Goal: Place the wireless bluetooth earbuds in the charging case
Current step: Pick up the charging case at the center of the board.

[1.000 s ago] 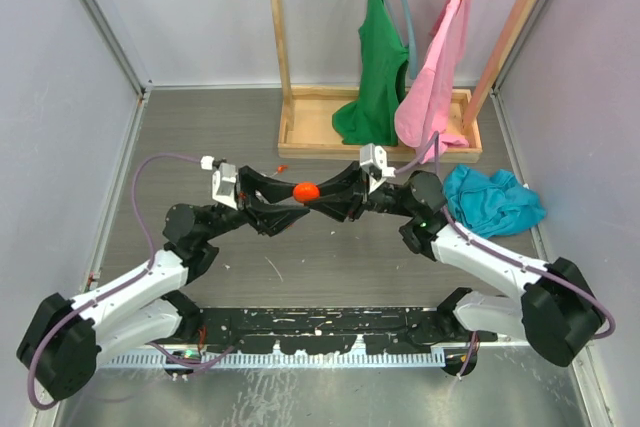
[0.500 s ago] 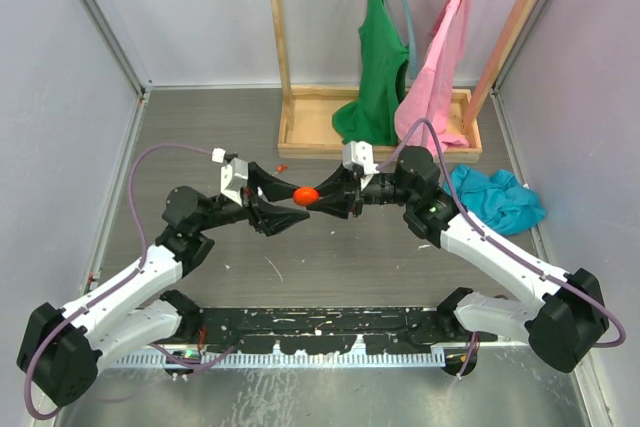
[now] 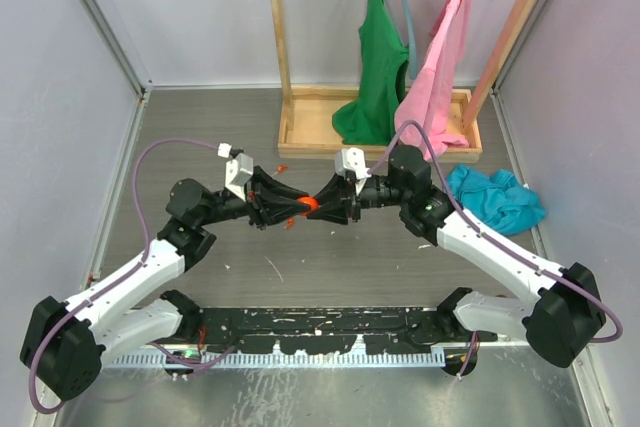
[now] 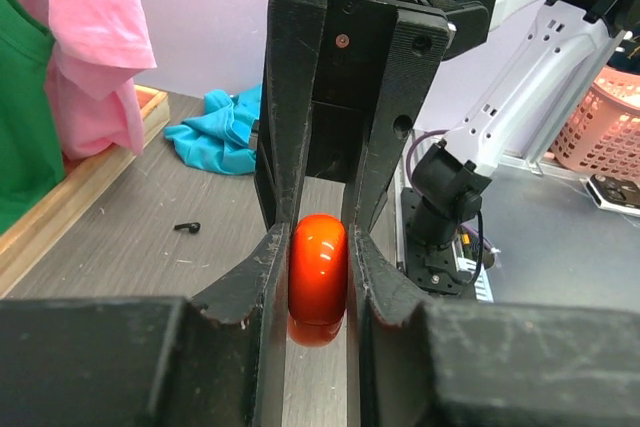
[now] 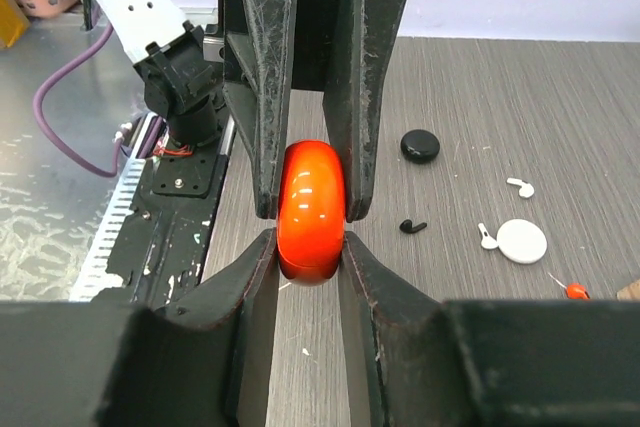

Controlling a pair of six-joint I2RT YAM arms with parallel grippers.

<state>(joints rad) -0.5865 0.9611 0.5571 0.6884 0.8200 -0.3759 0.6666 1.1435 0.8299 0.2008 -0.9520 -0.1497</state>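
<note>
Desk of grey wood-grain fills the top view. At 12 o'clock stands a wooden rack hung with a green garment and a pink garment. A teal cloth lies crumpled at 3 o'clock.

The left arm and right arm stretch in from 7 and 5 o'clock and meet nose to nose at mid-desk. Between them is the red charging case, glossy and rounded. The left jaws are closed onto its two sides, and the right jaws pinch the same case from the opposite end. Both pairs of fingers touch it.

In the right wrist view, at 3 o'clock of the case, a black disc and a white disc lie on the desk. Around them lie the wireless bluetooth earbuds, loose on the desk and apart from the case. A black earbud is nearest the case. One white earbud lies at 12 o'clock of the white disc, and a second white earbud sits just beside its 9 o'clock edge. A red earbud lies at 4 o'clock.
</note>
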